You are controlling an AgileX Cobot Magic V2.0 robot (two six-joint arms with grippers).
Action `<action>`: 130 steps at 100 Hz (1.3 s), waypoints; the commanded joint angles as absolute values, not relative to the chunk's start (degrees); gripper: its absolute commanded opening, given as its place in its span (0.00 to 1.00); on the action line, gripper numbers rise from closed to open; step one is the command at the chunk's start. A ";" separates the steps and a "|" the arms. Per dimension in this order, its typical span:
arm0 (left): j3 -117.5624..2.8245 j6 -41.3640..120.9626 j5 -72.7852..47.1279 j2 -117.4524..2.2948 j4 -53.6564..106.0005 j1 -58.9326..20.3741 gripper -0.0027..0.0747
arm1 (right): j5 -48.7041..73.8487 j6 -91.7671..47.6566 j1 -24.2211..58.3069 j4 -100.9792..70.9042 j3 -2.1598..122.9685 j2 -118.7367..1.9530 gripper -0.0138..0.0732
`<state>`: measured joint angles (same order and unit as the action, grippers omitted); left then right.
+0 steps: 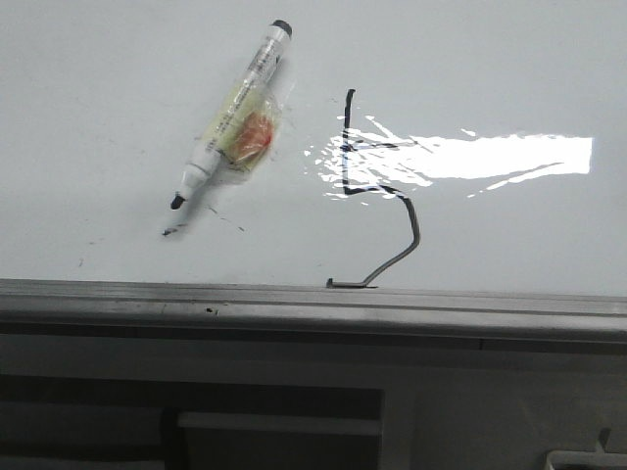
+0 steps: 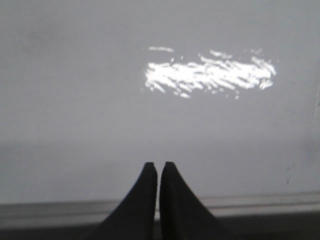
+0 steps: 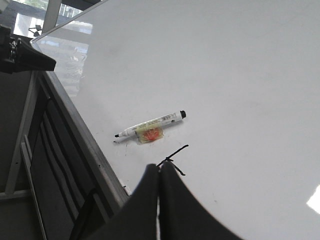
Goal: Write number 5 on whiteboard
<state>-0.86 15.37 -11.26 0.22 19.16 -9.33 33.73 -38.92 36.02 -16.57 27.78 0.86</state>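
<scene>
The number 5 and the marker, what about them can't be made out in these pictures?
- The number 5, front view: glare on the whiteboard washes out its middle strokes.
- Right wrist view: the right gripper covers most of the number; only a few strokes show.
- Left wrist view: neither number nor marker appears; only bare board and the left gripper, jaws closed.
- The marker: label print is too small to read, and the taped orange piece can't be identified.

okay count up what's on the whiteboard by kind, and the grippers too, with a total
Markers: 1, uncapped, lying loose
Drawn figures: 1, the number 5
Whiteboards: 1
Grippers: 2, left gripper and right gripper, both shut, empty
Total: 5
</scene>
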 commanded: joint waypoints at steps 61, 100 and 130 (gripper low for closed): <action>1.31 14.45 -15.48 1.73 15.57 -7.81 0.01 | 29.69 -39.02 35.69 -16.89 29.11 0.76 0.09; 1.31 14.45 -15.48 1.73 15.57 -7.81 0.01 | 29.69 -39.02 35.69 -16.89 29.11 0.76 0.09; 1.31 14.45 -15.48 1.73 15.57 -7.81 0.01 | 29.69 -39.02 35.69 -16.89 29.03 0.76 0.09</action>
<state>-0.11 15.09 -19.36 0.22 15.14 -8.02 33.79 -38.81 36.02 -16.57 27.78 0.86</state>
